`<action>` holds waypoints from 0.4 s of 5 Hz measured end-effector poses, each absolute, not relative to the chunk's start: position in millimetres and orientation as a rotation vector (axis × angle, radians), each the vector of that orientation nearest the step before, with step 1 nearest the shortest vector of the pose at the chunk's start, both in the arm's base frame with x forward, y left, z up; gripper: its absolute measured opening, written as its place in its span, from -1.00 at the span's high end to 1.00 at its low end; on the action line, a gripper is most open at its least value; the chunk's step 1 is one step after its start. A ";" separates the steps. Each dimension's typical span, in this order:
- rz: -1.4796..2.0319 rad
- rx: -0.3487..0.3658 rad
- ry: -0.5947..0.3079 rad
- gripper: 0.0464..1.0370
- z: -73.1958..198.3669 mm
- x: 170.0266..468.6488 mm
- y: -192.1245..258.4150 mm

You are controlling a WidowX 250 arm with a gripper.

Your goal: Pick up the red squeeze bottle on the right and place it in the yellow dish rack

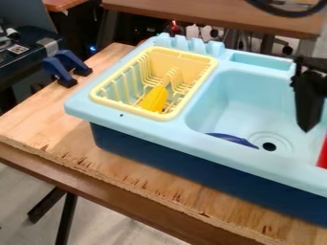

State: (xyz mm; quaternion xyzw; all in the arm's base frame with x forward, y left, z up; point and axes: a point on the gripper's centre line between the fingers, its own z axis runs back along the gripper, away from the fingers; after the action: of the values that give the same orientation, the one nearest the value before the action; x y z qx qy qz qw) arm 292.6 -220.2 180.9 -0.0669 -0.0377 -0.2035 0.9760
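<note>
The black gripper (308, 112) hangs pointing down over the right side of the light blue sink (223, 103), near the view's right edge. Below it and to its left, a dark blue curved object (232, 139) lies in the sink beside the round drain (269, 146). A pale yellow dish rack (102, 99) sits on the left part of the sink unit, and a bright yellow object (154, 99) leans inside it. Part of a red object (322, 155) shows at the right edge, lower than the gripper.
The sink unit stands on a wooden tabletop (48, 122) with a rough front edge. Blue clamps (59, 71) grip the table's far left side. Light blue upright slots (188, 44) rise behind the rack. Another table (211, 16) stands at the back.
</note>
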 end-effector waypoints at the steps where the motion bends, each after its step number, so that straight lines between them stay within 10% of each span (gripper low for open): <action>1: -0.464 -0.160 -0.103 -0.93 189.5 290.4 -232.0; 2: -0.488 -0.154 -0.097 -0.93 188.9 293.3 -234.6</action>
State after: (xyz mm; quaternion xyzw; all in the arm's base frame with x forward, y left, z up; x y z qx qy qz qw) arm 293.3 -234.6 188.9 -0.0761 -0.0478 -0.2414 0.9663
